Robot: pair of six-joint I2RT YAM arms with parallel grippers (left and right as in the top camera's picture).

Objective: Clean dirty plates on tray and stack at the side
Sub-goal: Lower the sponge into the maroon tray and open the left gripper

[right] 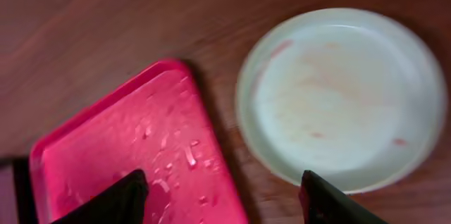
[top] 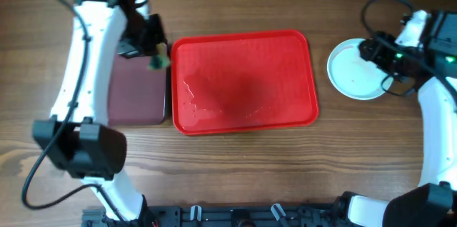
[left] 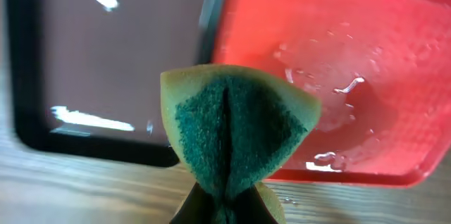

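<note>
The plate [top: 355,70] lies on the wooden surface [top: 235,170] at the right of the overhead frame, just right of the tray [top: 243,81] and apart from it. In the right wrist view it fills the upper right, pale and round, with faint reddish smudges on its face and near its rim. Whether more plates lie under it I cannot tell.

The tray sits mid-frame in the overhead view, bare of plates. Water beads and streaks glisten on its floor, most of them toward its left half.

The right end effector [right: 222,182] hangs above the plate, its dark fingers [right: 123,197] spread wide at the bottom edge of its own view and holding nothing.

The left end effector [left: 224,210] pinches a sponge [left: 236,129], folded so that the green scouring face bulges toward the camera with a yellow rim around it. In the overhead view the sponge is above the upper left corner of the tray, by the seam where the tray meets the maroon tray [top: 136,95]. That black-rimmed tray lies just left of the red one, edge to edge.
</note>
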